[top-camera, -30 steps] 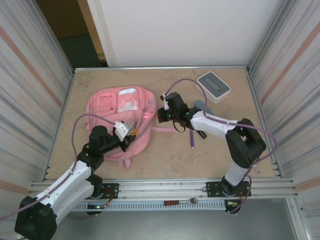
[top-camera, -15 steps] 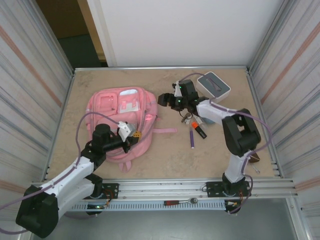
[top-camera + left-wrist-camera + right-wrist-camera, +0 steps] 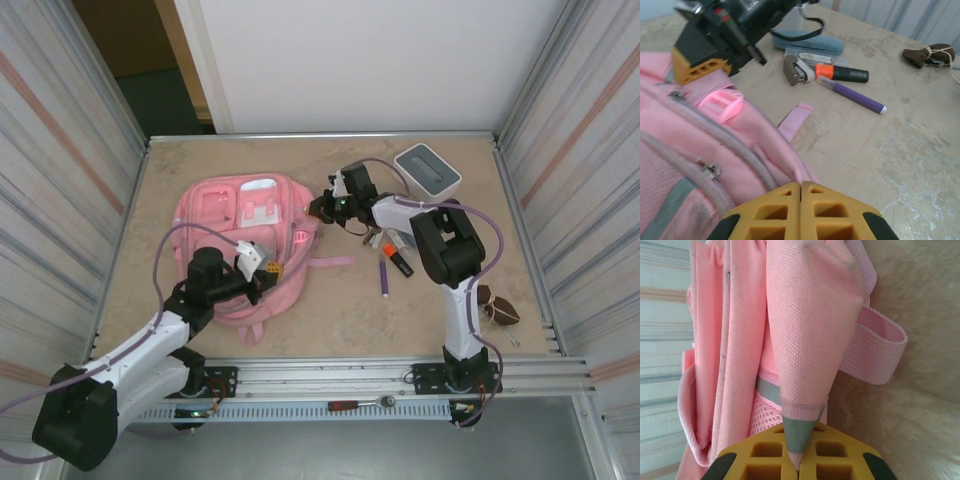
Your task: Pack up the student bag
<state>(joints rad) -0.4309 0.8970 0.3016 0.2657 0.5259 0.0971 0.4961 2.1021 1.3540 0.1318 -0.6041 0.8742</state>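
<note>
My right gripper (image 3: 799, 460) pinches a flap of the soft pink fabric backpack (image 3: 810, 340), my left gripper (image 3: 800, 186) closed against its edge

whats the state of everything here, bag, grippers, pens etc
bag, lying flat on the table, front up
right gripper, shut on bag fabric
left gripper, shut at the bag's edge, hold unclear
pen, lying flat, loose
highlighter, lying flat, orange cap on
case, lying flat behind the highlighter
</note>
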